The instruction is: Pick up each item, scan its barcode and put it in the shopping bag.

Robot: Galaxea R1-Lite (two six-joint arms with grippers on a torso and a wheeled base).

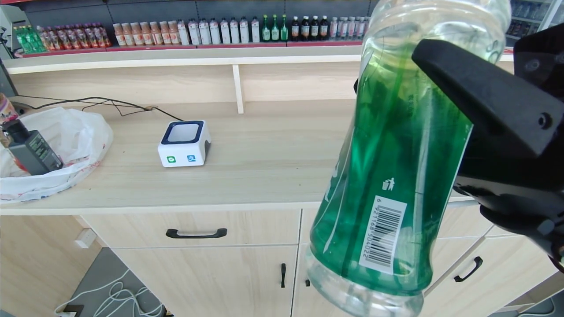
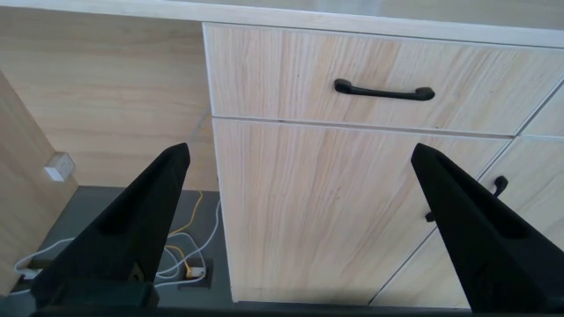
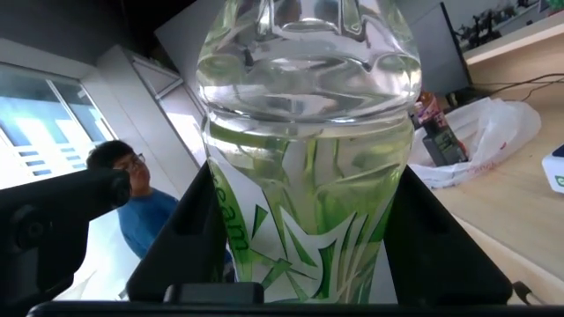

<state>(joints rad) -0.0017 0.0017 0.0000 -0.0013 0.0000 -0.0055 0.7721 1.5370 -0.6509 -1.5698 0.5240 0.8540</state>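
My right gripper is shut on a clear bottle with a green label, held tilted high in front of the counter and close to the head camera. One black finger lies across the bottle's upper side, and the barcode faces the head camera. The white scanner with a dark-rimmed window sits on the counter, well to the left of the bottle. A white shopping bag lies at the counter's left end with a dark bottle in it. My left gripper hangs open above counter height, facing the cabinet fronts.
The wooden counter has a raised back ledge, and a black cable runs to the scanner. Drawers and doors with black handles are below. Shelves of drinks line the back wall.
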